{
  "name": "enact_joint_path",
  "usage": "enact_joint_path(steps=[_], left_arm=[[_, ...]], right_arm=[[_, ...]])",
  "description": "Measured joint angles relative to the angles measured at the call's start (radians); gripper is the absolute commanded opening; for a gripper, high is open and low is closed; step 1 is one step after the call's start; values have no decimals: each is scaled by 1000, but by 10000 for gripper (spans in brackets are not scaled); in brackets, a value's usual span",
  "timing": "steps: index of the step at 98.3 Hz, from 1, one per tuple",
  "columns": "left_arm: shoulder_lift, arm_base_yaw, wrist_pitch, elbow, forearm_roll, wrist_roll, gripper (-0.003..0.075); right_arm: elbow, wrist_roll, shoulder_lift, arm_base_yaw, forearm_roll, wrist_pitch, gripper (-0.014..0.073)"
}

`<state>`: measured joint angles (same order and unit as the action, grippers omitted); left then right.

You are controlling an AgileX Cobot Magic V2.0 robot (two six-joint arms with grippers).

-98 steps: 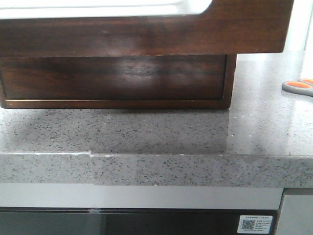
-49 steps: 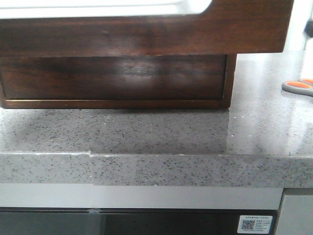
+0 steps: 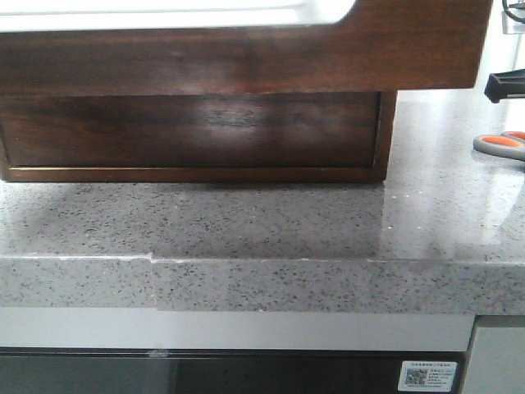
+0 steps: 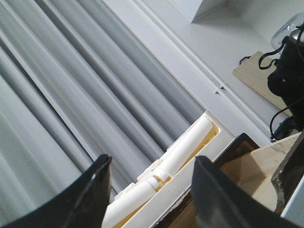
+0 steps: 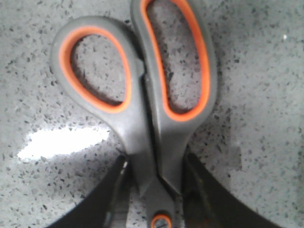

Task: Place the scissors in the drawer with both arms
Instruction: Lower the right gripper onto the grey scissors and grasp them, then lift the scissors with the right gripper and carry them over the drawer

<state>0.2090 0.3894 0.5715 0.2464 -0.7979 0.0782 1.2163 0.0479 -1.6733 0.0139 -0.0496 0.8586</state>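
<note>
The scissors (image 5: 142,95) lie flat on the speckled grey counter, their grey handles with orange-lined loops pointing away from my right gripper (image 5: 155,164). Its two fingers straddle the scissors' neck just above the pivot, close on both sides, with a thin gap on one side. In the front view the scissors' handles (image 3: 500,145) show at the right edge, with a black part of my right arm (image 3: 504,84) above them. The drawer (image 3: 246,57) stands pulled out over the wooden chest (image 3: 197,131). My left gripper (image 4: 152,166) is open and empty, raised over the drawer's corner (image 4: 237,156).
The counter's front edge (image 3: 262,283) runs across the front view. White rolls in a white tray (image 4: 190,147), grey curtains and a dark device with cables (image 4: 285,76) show behind the left gripper.
A black part of my right arm has come into the front view at the right edge, above the scissors. The scissors and the drawer have not moved.
</note>
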Motion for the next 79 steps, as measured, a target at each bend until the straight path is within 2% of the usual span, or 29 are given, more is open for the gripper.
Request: enact_joint_path(steps=[4, 27, 50, 64, 79], left_arm=[[0, 0, 0, 0, 0, 0, 358], [0, 0, -2, 0, 0, 0, 358], [0, 0, -2, 0, 0, 0, 358], [0, 0, -6, 0, 0, 0, 358], [0, 0, -8, 0, 0, 0, 358]], right_arm=[[0, 0, 0, 0, -3, 0, -80], [-9, 0, 39, 0, -7, 5, -78], [25, -43, 320, -28, 9, -36, -79], [118, -161, 447, -108, 88, -44, -79], [228, -292, 493, -247, 181, -33, -79]])
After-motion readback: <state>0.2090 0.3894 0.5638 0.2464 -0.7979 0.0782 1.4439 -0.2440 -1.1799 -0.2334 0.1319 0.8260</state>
